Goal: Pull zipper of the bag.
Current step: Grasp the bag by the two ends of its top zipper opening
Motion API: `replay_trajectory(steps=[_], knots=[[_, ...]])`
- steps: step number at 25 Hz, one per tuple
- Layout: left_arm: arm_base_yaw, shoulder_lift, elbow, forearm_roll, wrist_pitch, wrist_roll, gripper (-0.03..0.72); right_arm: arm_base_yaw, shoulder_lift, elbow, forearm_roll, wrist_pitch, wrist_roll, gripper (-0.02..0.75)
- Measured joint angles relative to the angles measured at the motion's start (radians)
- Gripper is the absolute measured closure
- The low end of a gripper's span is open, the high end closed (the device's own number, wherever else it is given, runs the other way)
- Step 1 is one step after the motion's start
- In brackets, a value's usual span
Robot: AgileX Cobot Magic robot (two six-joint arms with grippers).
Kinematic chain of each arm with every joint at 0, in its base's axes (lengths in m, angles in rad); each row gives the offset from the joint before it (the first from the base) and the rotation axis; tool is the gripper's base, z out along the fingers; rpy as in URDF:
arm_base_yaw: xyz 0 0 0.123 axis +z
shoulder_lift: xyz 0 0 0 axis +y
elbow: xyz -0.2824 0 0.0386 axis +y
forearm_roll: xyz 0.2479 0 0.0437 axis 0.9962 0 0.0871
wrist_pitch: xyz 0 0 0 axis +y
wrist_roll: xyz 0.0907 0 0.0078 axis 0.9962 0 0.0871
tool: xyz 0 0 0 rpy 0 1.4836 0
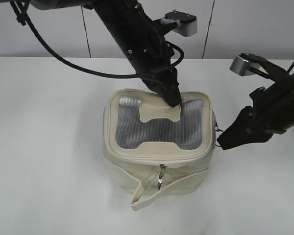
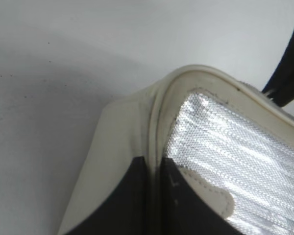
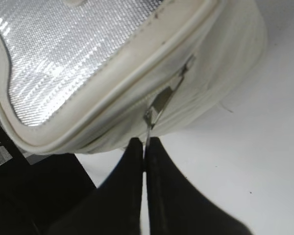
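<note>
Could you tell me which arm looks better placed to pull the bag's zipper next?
The right. Its gripper is closed on the silver zipper pull at the bag's side. The left gripper pinches the bag's top near the rear rim, apparently steadying it, away from any pull.

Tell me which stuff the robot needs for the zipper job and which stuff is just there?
Needed:
- small boxy cream-white fabric bag
- thin cream zipper track with shiny silver pull tabs
- black right gripper, pinching one tab
- black left gripper, pinching the bag's top

Just there:
- loose cream fabric strap
- white table
</note>
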Motion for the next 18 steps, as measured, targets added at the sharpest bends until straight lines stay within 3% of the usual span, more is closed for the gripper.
replay_trajectory(steps=[5,11,18], knots=[[-0.001,0.0,0.0,0.001,-0.005,-0.011,0.646,0.019,-0.003,0.0,-0.037,0.03,0.032,0.729],[-0.002,0.0,0.0,0.004,-0.006,-0.016,0.646,0.117,-0.025,0.0,-0.147,0.03,0.127,0.729],[0.006,0.0,0.0,0.0,-0.004,-0.026,0.646,0.192,-0.103,0.02,-0.192,0.032,0.193,0.729]])
